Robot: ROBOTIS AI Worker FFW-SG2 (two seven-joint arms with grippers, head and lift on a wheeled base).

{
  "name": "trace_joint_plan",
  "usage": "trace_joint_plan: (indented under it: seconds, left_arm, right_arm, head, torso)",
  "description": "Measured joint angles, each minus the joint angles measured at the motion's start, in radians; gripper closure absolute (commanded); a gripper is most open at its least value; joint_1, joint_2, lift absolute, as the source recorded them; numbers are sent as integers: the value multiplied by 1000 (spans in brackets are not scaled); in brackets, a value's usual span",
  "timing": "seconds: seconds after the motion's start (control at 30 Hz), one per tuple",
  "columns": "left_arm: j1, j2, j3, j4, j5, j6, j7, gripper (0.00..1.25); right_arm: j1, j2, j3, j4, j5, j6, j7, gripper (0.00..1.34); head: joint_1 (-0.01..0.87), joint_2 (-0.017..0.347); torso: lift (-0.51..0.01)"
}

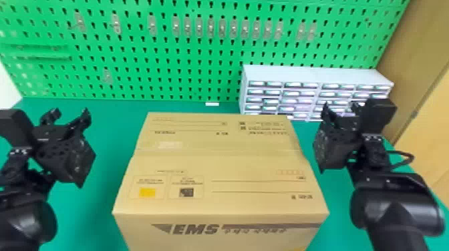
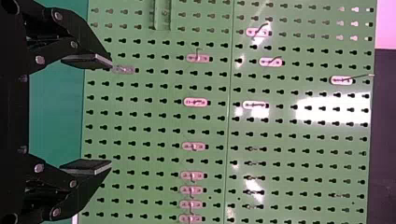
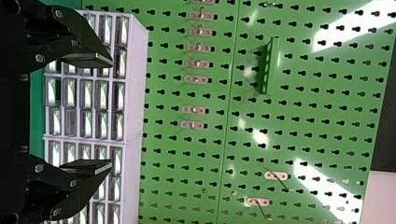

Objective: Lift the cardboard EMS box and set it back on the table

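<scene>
The closed cardboard EMS box (image 1: 217, 163) sits in the middle of the green table in the head view, its printed front side facing the robot. Off the box's left side is my left gripper (image 1: 68, 115), apart from the cardboard. My right gripper (image 1: 340, 108) is beyond the box's right side, also apart from it. In the left wrist view the left gripper (image 2: 111, 114) has its two fingers spread wide with nothing between them. The right gripper (image 3: 111, 113), in the right wrist view, is likewise spread and holds nothing.
A white drawer cabinet (image 1: 314, 75) stands at the back right, behind the right gripper. The green pegboard (image 1: 150, 76) rises along the table's rear edge, with small hooks on it. A wooden panel (image 1: 424, 110) borders the right side. Green table surface (image 1: 110, 133) shows left of the box.
</scene>
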Motion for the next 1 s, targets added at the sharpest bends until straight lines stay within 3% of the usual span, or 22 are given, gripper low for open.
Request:
trace_joint_plan:
  seconds: [1.0]
  left_arm:
    - [-4, -1, 10, 3, 2, 0, 2, 483]
  right_arm:
    - [-11, 3, -4, -1, 19, -1, 0, 493]
  head:
    - [678, -17]
  torso:
    - [0]
